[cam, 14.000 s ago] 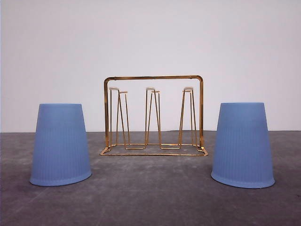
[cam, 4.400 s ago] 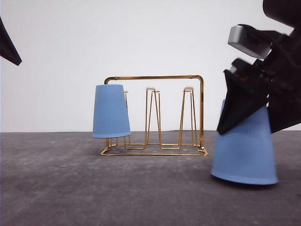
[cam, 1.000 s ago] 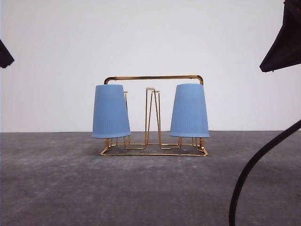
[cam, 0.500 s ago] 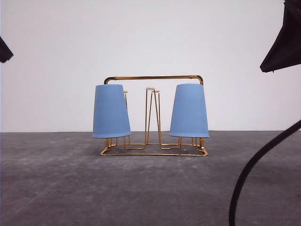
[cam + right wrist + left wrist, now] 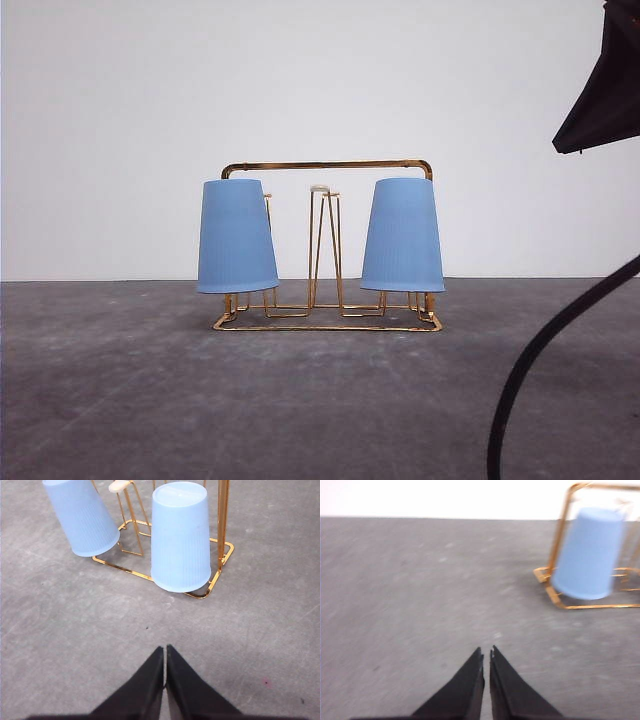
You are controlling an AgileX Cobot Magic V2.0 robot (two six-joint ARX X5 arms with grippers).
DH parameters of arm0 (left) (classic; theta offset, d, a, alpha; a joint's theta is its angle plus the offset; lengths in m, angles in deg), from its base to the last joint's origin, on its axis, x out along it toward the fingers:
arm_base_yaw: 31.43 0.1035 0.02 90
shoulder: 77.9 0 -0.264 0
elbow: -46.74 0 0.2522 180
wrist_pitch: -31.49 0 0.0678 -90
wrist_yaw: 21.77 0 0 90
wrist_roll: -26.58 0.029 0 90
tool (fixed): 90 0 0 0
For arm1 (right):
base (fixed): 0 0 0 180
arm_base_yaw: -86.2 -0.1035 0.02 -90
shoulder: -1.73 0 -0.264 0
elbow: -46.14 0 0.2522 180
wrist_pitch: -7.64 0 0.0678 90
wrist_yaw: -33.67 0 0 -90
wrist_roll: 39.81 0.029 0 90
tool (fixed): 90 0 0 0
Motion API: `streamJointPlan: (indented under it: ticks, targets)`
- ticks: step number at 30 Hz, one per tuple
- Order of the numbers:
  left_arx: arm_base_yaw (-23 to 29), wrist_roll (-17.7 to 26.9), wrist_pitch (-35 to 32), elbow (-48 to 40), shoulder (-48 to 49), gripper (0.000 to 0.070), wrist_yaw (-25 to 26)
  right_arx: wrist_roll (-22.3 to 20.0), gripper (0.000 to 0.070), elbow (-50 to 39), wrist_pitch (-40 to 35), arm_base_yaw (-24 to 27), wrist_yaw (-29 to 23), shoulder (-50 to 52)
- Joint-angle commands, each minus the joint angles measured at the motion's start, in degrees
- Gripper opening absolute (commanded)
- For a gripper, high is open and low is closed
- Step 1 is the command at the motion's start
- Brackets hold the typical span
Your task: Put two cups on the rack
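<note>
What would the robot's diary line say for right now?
left cup: upside down on rack | right cup: upside down on rack | left pincer: shut, empty | right pincer: shut, empty | middle prong: free

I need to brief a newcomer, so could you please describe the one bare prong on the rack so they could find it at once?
Find the gold wire rack standing on the grey table. Two upturned light blue cups hang over its end prongs. Between them stands the bare prong, a narrow gold hairpin with a white tip, the only one with no cup on it.
</note>
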Motion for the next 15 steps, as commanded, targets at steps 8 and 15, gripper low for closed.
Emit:
streamJointPlan:
  ticks: [8,15]
  targets:
    - [1.65,0.71,-8.49,-7.18,3.49,0.0000,-0.30,0.24,0.0005,0.26,-0.61,-0.33,-0.02,-0.19]
    - [-0.91,-0.18,-7.52,-7.18,3.95,0.0000,-7.88,0.24,0.0005,0.26,-0.63,-0.29,-0.04,-0.19]
